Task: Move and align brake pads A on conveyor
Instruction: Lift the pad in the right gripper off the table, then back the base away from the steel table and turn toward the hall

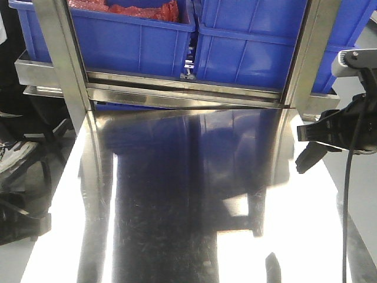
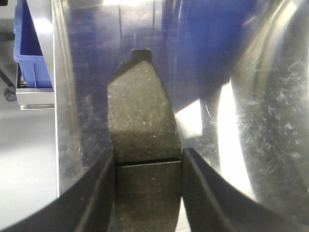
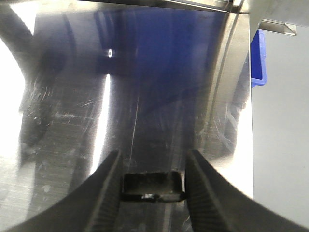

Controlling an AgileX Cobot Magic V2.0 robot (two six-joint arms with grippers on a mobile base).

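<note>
Left pincer (image 2: 147, 154) clamped brake pad A (image 2: 142, 111) across its width, long axis pointing straight ahead; right pincer (image 3: 153, 159) gripped second pad (image 3: 152, 186) end-on.

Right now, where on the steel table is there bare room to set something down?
The steel table is bare from its left edge across to the right gripper. It is crowded only at the far end, by the blue bins and steel posts. The left gripper holds a brake pad; the right holds a second pad.
</note>
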